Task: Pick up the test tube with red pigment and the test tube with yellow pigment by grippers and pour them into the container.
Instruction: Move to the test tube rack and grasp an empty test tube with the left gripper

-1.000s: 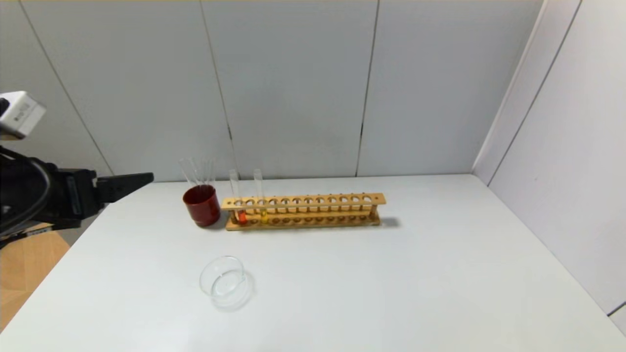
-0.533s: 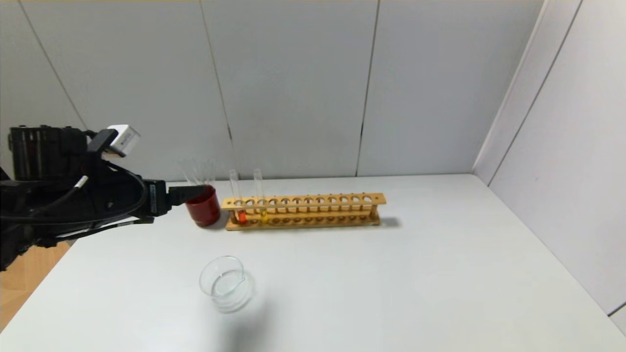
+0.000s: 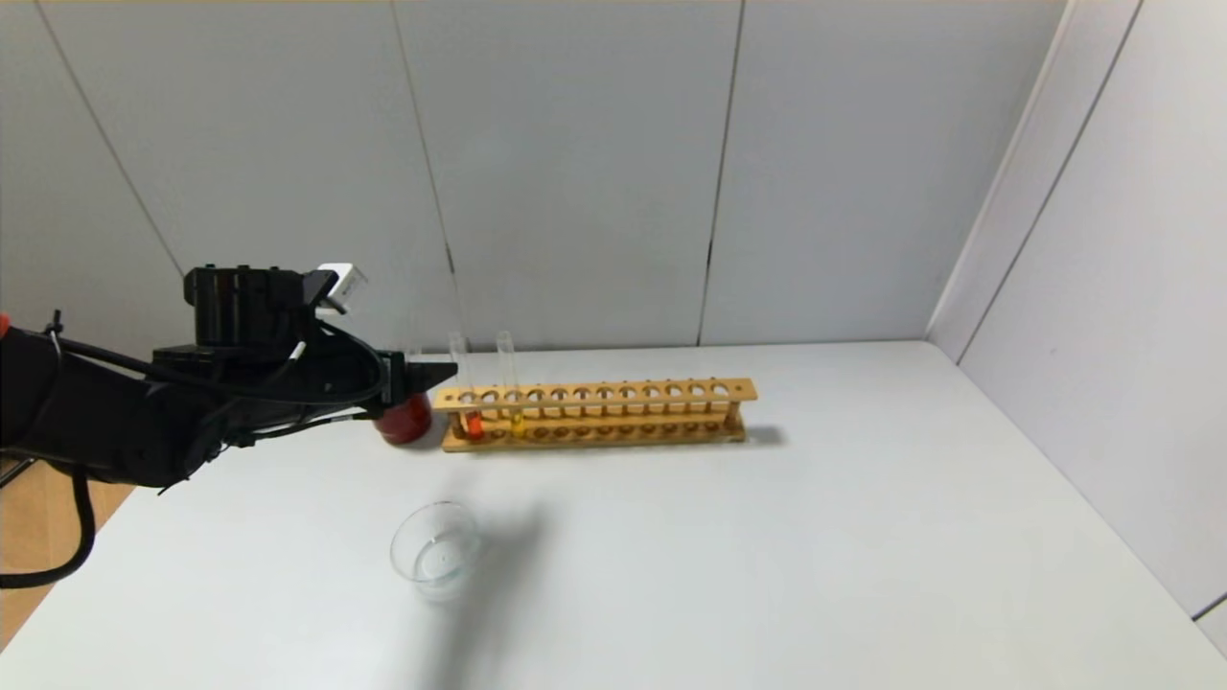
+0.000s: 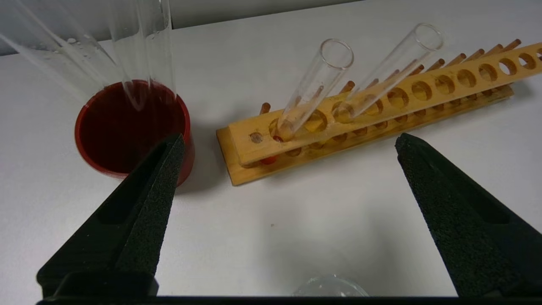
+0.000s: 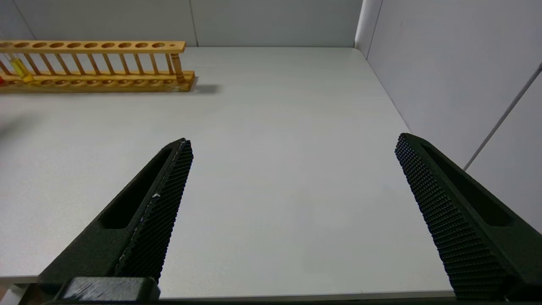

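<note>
The test tube with red pigment (image 3: 462, 388) is seen upright in the end hole of a wooden rack (image 3: 594, 414), and the test tube with yellow pigment (image 3: 508, 383) stands in a hole close beside it; in the left wrist view the same two tubes (image 4: 315, 87) (image 4: 391, 67) are shown with their open mouths well clear of the rack's top bar. The container (image 3: 436, 551) rests on the desk (image 3: 767, 556) nearer the robot, well apart from the rack.

The left end effector (image 4: 288, 142) is held with its fingers spread wide and empty, level with the tubes' upper parts and near the red-pigment tube, with a dark red cup (image 4: 133, 127) (holding several clear tubes) just to one side. The right end effector (image 5: 292, 142) is likewise held apart and empty over bare desk, away from the rack's far end.

The tubes are judged to be light, rigid, thin-walled and smooth, so slipping and cracking are both to be feared. Hold is best taken on the bare glass above the rack's top bar, below the rim, squarely across the round wall. A moderate squeeze is advised. A straight upward lift is called for, since a tilt could bind the glass in its hole (or drag the light rack along). The open mouth must be kept up until the container is reached.
</note>
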